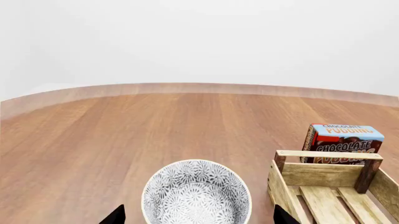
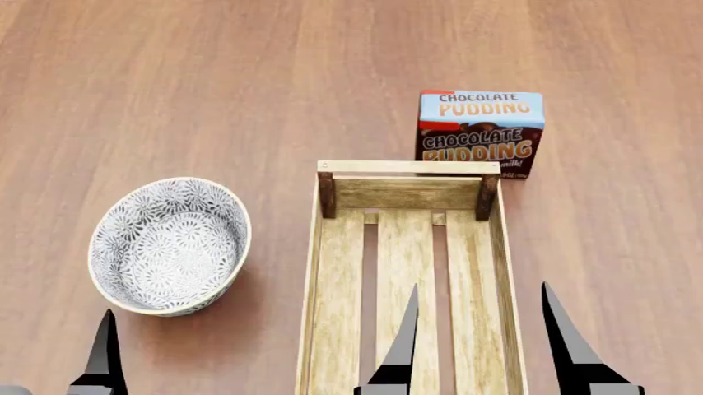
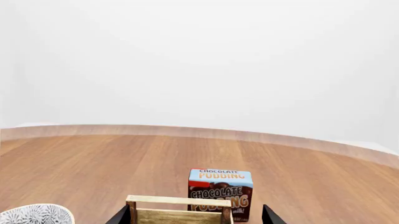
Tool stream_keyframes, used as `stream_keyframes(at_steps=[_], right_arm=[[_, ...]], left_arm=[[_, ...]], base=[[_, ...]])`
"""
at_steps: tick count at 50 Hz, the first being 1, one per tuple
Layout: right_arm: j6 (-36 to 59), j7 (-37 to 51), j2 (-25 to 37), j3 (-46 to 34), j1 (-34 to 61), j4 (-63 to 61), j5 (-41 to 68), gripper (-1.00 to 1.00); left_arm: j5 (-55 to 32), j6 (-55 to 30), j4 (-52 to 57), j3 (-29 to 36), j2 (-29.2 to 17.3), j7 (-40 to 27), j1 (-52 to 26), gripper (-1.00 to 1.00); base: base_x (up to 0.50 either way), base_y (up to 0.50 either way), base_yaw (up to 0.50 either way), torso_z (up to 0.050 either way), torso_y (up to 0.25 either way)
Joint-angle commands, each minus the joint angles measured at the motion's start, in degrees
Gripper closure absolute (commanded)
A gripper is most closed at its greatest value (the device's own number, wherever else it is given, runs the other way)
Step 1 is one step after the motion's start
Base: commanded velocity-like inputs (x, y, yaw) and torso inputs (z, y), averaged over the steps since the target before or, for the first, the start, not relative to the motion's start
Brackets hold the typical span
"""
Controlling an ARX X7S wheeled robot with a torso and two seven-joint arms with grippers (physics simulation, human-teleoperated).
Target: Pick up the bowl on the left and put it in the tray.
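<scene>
The floral-patterned bowl (image 2: 170, 245) is seen upright on the wooden table (image 2: 165, 82), just ahead of the left gripper (image 1: 196, 219), whose 2 fingers are spread wide and empty, 1 tip showing past each side of the bowl in the left wrist view. Just beside the bowl, toward the right gripper (image 2: 483, 346), lies the slatted wooden tray (image 2: 407, 189), empty, with a chocolate pudding box (image 2: 480, 132) standing beyond its far end. The right gripper's 2 fingers are held apart over the tray, gripping nothing. The bowl is judged to be glazed ceramic: stiff, fairly heavy, slippery and breakable if dropped. Its width looks close to the full finger spread, so a pinch across the rim wall (image 1: 243, 186), 1 finger inside and 1 outside, is judged safer.
</scene>
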Motion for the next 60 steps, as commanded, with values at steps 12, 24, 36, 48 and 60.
stream_keyframes(at_steps=[12, 24, 36, 48, 60], right_arm=[[-0.1, -0.7, -0.4, 1.2, 0.1, -0.4, -0.2, -1.00], [0.6, -0.2, 0.1, 0.9, 0.2, -1.4, 0.0, -1.00], [0.8, 0.2, 0.4, 0.5, 0.3, -1.6, 0.2, -1.00], [0.5, 0.4, 0.6, 1.0, 0.3, -1.9, 1.2, -1.00], [0.4, 0.7, 0.9, 1.0, 0.3, -2.1, 1.7, -1.00]], left_arm=[[1.7, 0.5, -1.4, -0.5, 0.6, -0.3, -0.5, -1.00], [-3.0, -3.9, -2.7, -1.2, 2.2, -1.0, -2.1, -1.00], [-13.7, -9.5, -3.9, -7.0, 5.1, -3.3, -7.3, -1.00], [-17.8, -13.5, -6.6, -8.9, 6.7, -6.7, -15.1, -1.00], [-16.7, -12.0, -14.0, -8.3, 7.6, -6.6, -19.1, -1.00]], base=[[0.00, 0.00, 0.00, 0.034, -0.221], [0.00, 0.00, 0.00, 0.011, -0.068], [0.00, 0.00, 0.00, 0.000, 0.000], [0.00, 0.00, 0.00, 0.000, 0.000], [0.00, 0.00, 0.00, 0.000, 0.000]])
